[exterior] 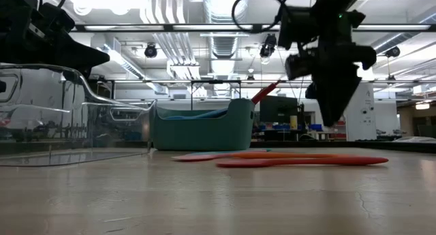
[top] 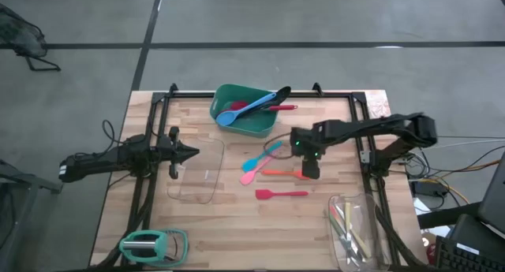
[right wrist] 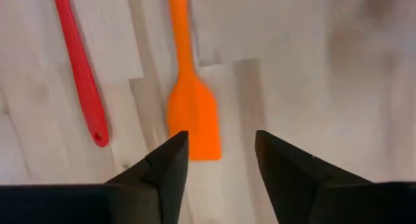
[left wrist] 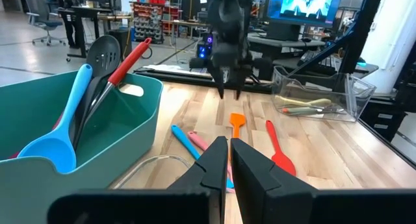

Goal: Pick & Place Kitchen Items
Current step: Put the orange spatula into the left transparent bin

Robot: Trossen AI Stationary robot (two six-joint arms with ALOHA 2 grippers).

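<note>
Your right gripper (right wrist: 218,165) hangs above the table with its fingers apart and nothing between them; the flat orange silicone spatula (right wrist: 190,107) lies on the wooden table (top: 229,225) directly under the gap, blade end nearest the fingertips. Just beside it lies the slim red spatula (right wrist: 79,68), apart from the orange one. Farther off from the claw you have the teal plastic tub (top: 254,122) holding a blue spoon (top: 251,109) and a long black slotted spoon (left wrist: 103,55). Your left gripper (left wrist: 228,160) waits with fingers together, empty, over the clear glass tray (top: 197,181).
</note>
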